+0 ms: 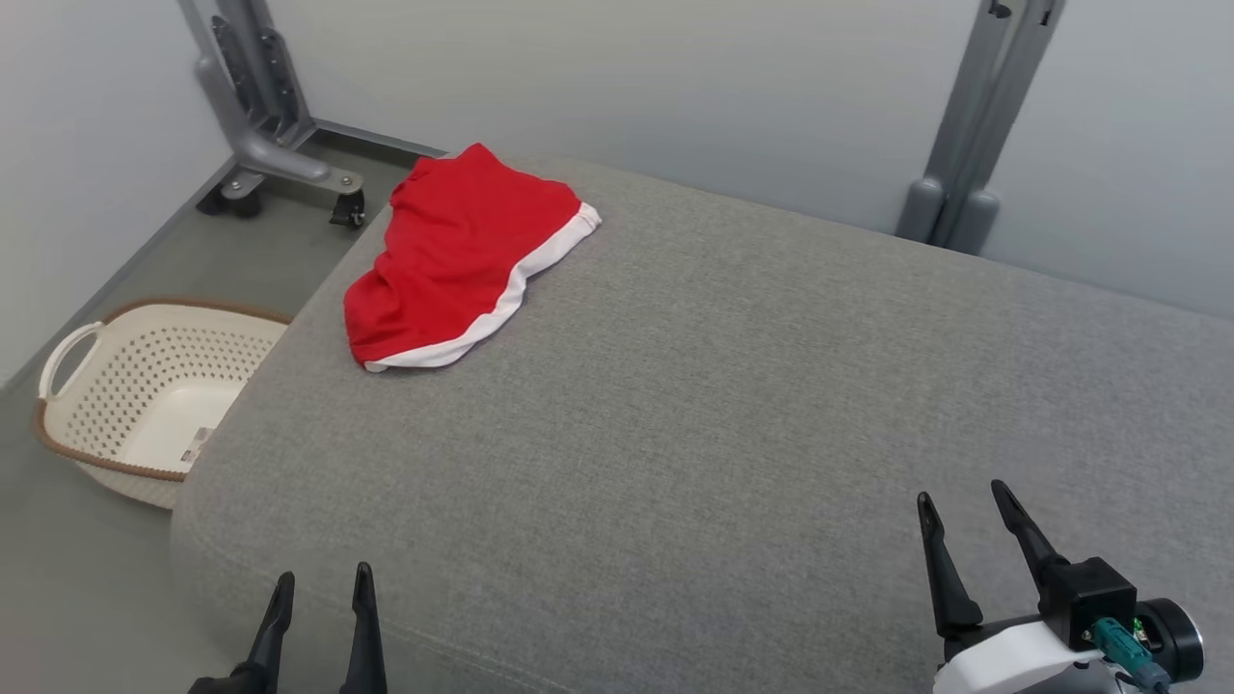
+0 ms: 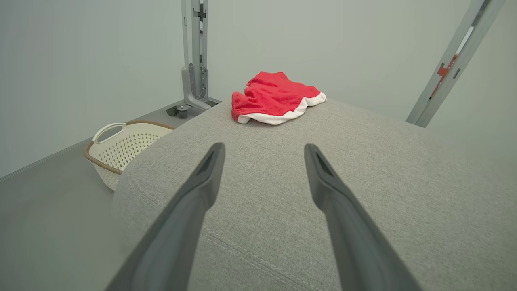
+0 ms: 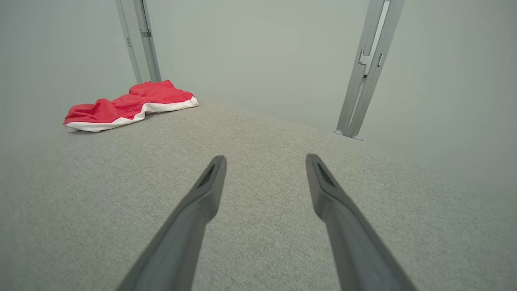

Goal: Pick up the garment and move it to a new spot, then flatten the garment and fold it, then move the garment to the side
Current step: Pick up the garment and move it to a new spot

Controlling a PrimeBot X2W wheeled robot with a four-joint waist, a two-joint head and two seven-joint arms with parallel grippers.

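The garment [image 1: 463, 255] is a red piece of clothing with a white hem, lying rumpled at the far left corner of a grey upholstered surface [image 1: 733, 405]. It also appears ahead in the left wrist view, garment [image 2: 274, 99], and at upper left in the right wrist view, garment [image 3: 127, 105]. My left gripper [image 1: 323, 583] stands open at the near left edge, far from the cloth, with nothing between its fingers. My right gripper [image 1: 964, 501] stands open at the near right, equally empty. Open too are the left gripper [image 2: 262, 149] and right gripper [image 3: 264, 159] in their own wrist views.
A cream perforated laundry basket [image 1: 145, 395] sits on the floor left of the grey surface. A grey metal stand on castors [image 1: 270, 145] is behind the garment, and another grey post [image 1: 974, 125] stands at the back right against the pale wall.
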